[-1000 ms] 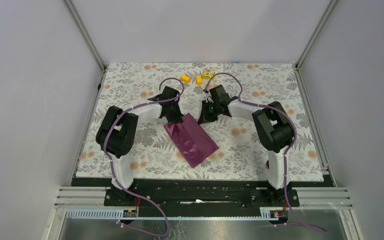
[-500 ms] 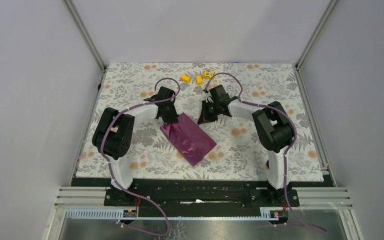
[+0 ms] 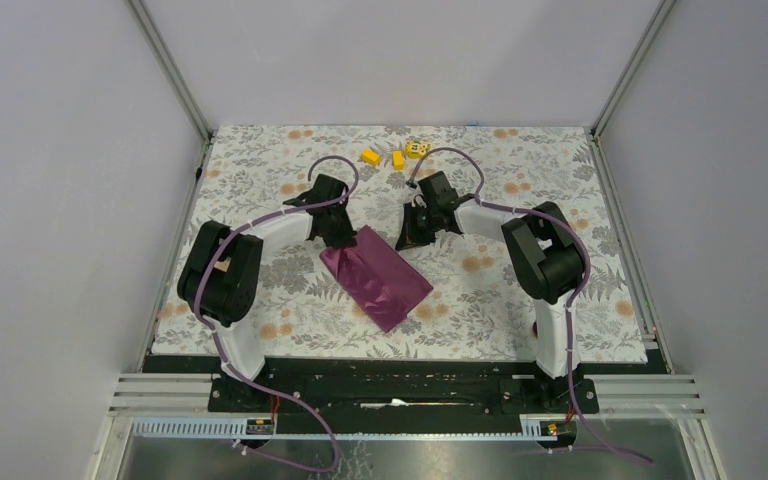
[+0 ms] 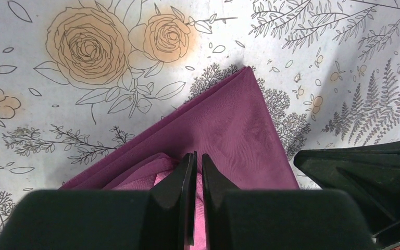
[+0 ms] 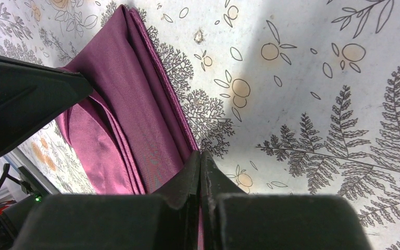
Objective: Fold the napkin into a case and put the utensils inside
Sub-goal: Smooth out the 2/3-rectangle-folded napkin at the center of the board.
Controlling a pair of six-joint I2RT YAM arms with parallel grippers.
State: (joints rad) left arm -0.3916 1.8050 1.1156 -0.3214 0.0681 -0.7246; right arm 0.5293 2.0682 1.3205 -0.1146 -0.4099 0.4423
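The plum-purple napkin (image 3: 380, 275) lies folded into a slanted oblong on the floral tablecloth (image 3: 520, 300). My left gripper (image 3: 343, 240) is at its far-left corner. In the left wrist view the jaws (image 4: 198, 155) stand open by a slim gap, with loose napkin (image 4: 234, 125) folds showing in it. My right gripper (image 3: 408, 240) is at the right long edge. Seen from the right wrist, it (image 5: 201, 152) is shut on the napkin (image 5: 135, 104) edge. The utensils are out of view.
Three small yellow blocks (image 3: 370, 157) (image 3: 398, 159) (image 3: 418, 149) lie at the far edge of the tablecloth behind the grippers. Grey walls close the table in on three sides. The other gripper's dark body shows at the side in each wrist view.
My left arm has swung a little to the left and its jaws have parted slightly. The napkin's far-left corner has shifted left with it. The right gripper stays shut in place.
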